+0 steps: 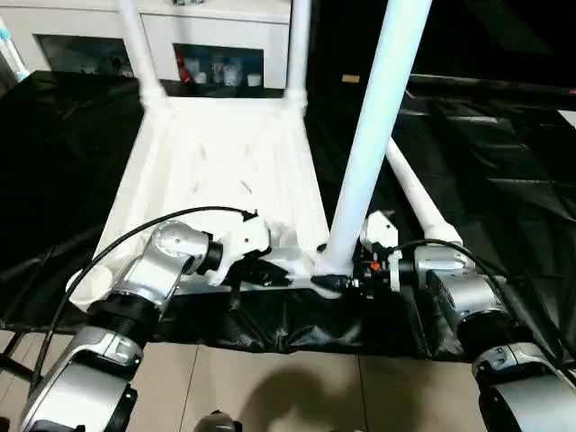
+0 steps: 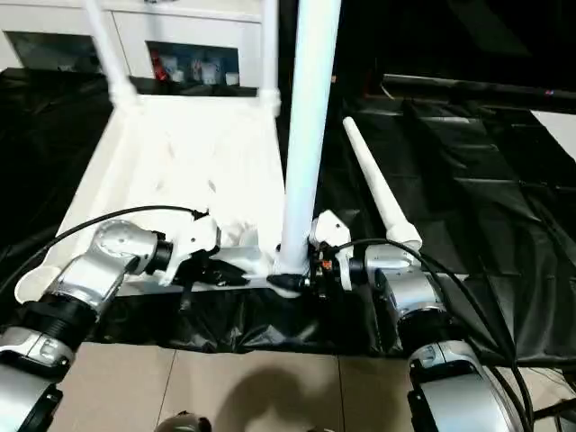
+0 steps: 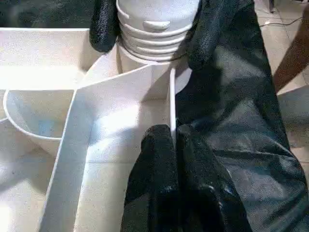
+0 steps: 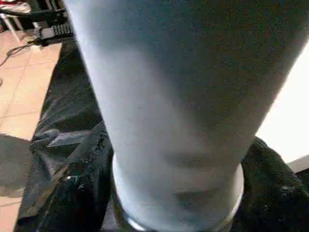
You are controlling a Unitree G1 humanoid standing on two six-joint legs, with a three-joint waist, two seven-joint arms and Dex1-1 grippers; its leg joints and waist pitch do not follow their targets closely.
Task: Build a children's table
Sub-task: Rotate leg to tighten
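Note:
The white table top (image 1: pixel 225 153) lies upside down on a black sheet, with two legs (image 1: pixel 135 45) standing in its far corner sockets. A third leg (image 1: pixel 378 117) stands upright at the near right corner, and my right gripper (image 1: pixel 342 283) is shut around its base. In the left wrist view its ribbed end (image 3: pixel 154 29) sits at the socket between the right gripper's black fingers (image 3: pixel 212 29). My left gripper (image 3: pixel 171 137) is shut on the top's thin near rim, just left of that corner. The fourth leg (image 1: pixel 418 193) lies loose on the sheet to the right.
A white cabinet (image 1: pixel 216 45) with glass doors stands behind the table top. The black sheet (image 1: pixel 504 162) covers the work surface and hangs over its near edge, with tiled floor (image 1: pixel 270 387) below. A black cable (image 1: pixel 117 243) loops over my left forearm.

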